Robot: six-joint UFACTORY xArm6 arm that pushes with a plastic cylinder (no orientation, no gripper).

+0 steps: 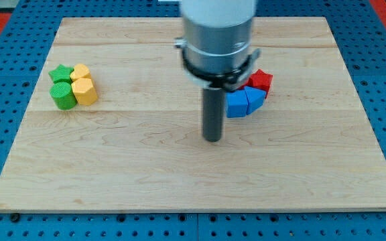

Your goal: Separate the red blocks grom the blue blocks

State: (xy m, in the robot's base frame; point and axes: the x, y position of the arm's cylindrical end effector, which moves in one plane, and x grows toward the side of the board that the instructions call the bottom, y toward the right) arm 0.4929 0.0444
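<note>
A red block (pixel 261 79) sits right of the board's centre, partly hidden behind the arm's grey body (pixel 218 33). Two blue blocks lie just below it and touch it: a squarish one (pixel 236 104) and a wedge-like one (pixel 254 100). The three form one cluster. My dark rod comes down at the view's centre and my tip (pixel 212 139) rests on the board, just left of and below the blue blocks, a short gap from the squarish one.
At the view's left a separate cluster holds a green star (pixel 60 73), a green cylinder (pixel 63 96), a yellow block (pixel 80 71) and a yellow hexagonal block (pixel 84 90). The wooden board (pixel 146 167) lies on a blue pegboard surface.
</note>
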